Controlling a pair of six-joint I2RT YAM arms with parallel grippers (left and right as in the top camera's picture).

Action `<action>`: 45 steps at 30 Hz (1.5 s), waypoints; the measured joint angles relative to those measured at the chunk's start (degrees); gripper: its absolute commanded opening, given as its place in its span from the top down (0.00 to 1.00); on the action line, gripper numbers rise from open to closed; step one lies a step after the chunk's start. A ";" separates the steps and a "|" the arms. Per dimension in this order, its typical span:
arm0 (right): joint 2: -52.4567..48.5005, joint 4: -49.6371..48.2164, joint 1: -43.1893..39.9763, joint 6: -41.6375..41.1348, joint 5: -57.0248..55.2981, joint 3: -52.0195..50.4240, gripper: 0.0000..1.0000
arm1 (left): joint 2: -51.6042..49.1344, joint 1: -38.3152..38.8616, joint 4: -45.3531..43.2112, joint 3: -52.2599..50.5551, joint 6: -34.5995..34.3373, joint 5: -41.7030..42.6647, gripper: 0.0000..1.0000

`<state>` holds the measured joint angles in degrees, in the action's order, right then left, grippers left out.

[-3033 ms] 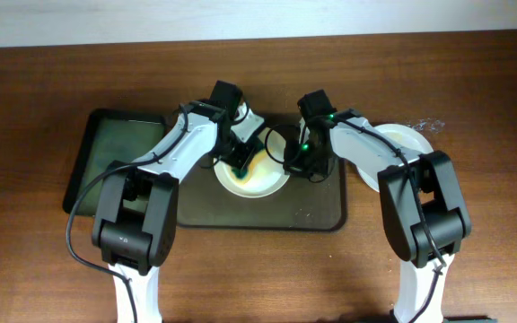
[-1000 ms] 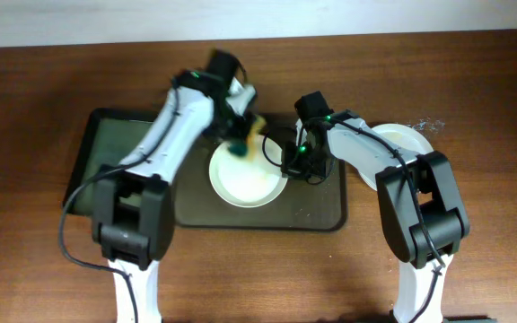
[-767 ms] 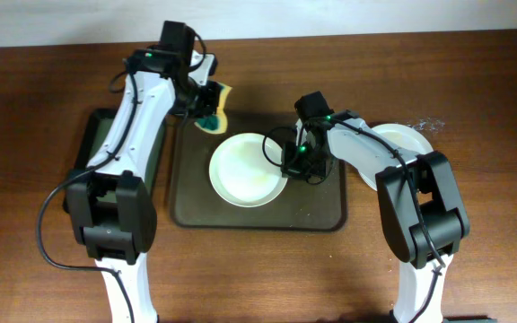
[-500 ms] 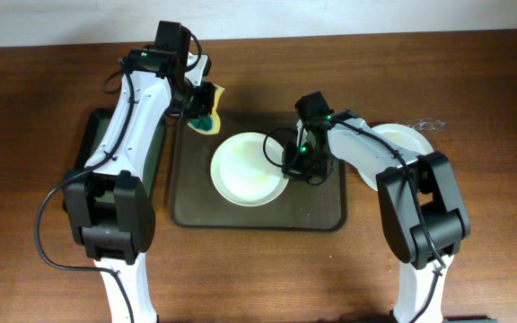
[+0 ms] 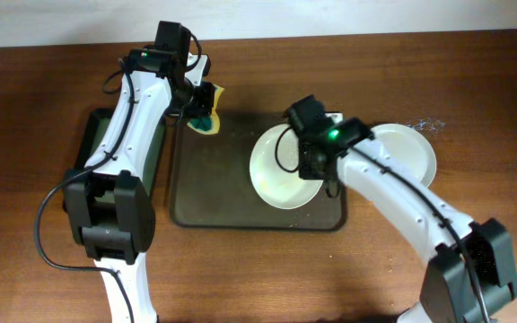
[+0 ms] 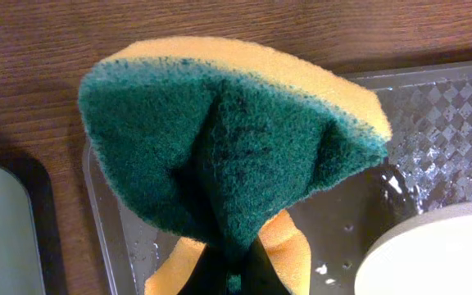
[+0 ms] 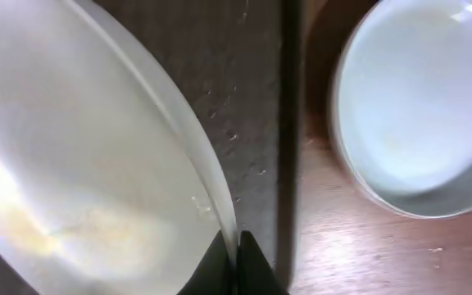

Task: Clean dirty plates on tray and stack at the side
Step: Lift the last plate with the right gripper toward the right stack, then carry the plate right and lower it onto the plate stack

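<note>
A cream plate [image 5: 280, 170] is held tilted above the right part of the dark brown tray [image 5: 214, 211]. My right gripper [image 5: 315, 164] is shut on its rim; the right wrist view shows the fingers [image 7: 236, 250] pinching the plate's edge [image 7: 97, 164] over the tray's right rim. A pale grey-blue plate [image 5: 411, 152] lies on the table right of the tray and also shows in the right wrist view [image 7: 416, 106]. My left gripper [image 5: 202, 109] is shut on a green and yellow cloth [image 6: 220, 147], held above the tray's far left corner.
A smaller black tray [image 5: 92, 157] lies left of the brown tray, partly under my left arm. Small bits [image 5: 424, 126] lie on the table behind the grey-blue plate. The wooden table [image 5: 474, 81] extends all round.
My right gripper has lifted the cream plate by its rim and moved it right, tilted. Earlier my left gripper carried the cloth off the plate to the tray's far left corner and has stayed there.
</note>
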<state>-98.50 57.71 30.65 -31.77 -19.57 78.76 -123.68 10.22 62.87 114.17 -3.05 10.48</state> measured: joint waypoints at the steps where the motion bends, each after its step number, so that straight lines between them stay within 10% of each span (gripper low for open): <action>1: 0.33 0.17 1.86 -0.72 -4.24 0.00 0.96 | 0.00 0.00 -0.04 0.00 0.00 0.00 1.00; 20: 0.85 0.15 25.99 -2.29 -63.08 0.00 0.96 | 0.00 0.00 -0.09 0.00 0.00 -0.02 1.00; 34: 0.85 0.42 26.62 -2.64 -56.96 0.00 0.96 | 0.00 0.00 -1.29 0.00 0.00 0.00 1.00; 45: 0.85 13.99 23.19 -21.33 -47.41 -0.09 0.96 | 0.00 0.00 -1.60 0.00 0.00 -0.02 1.00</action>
<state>-97.65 71.70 53.84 -53.10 -66.98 78.67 -123.68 10.22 61.28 114.17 -3.05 10.46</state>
